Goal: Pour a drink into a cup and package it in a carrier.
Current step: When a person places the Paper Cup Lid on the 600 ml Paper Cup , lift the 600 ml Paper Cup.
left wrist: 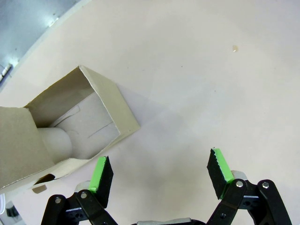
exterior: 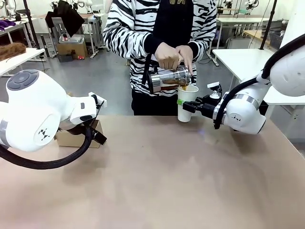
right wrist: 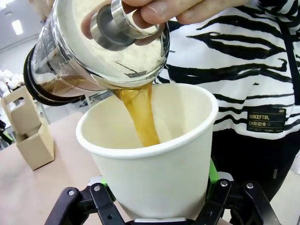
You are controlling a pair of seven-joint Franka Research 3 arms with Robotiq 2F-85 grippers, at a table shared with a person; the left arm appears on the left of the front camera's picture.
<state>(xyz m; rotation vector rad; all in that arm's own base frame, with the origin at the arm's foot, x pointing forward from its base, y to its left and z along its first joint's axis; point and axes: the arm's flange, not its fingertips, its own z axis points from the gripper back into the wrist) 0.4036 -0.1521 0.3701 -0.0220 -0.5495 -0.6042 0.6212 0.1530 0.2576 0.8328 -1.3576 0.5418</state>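
Observation:
My right gripper [exterior: 187, 106] is shut on the white paper cup [exterior: 187, 101] at the table's far edge, holding it upright. The person tips a clear glass pitcher [exterior: 167, 79] with both hands, and the brown drink [right wrist: 143, 117] streams into the cup [right wrist: 154, 164]. The green pads of my right gripper [right wrist: 157, 199] press the cup's sides. At the table's left stands the brown cardboard carrier [exterior: 78, 137], partly hidden behind my left arm. My left gripper [left wrist: 161, 176] hangs open over the table, just beside the carrier [left wrist: 65, 126], with nothing between its fingers.
The person in a striped top [exterior: 157, 28] stands at the far side of the table [exterior: 157, 181]. The carrier [right wrist: 30, 133] also shows far off in the right wrist view. Other tables stand in the background.

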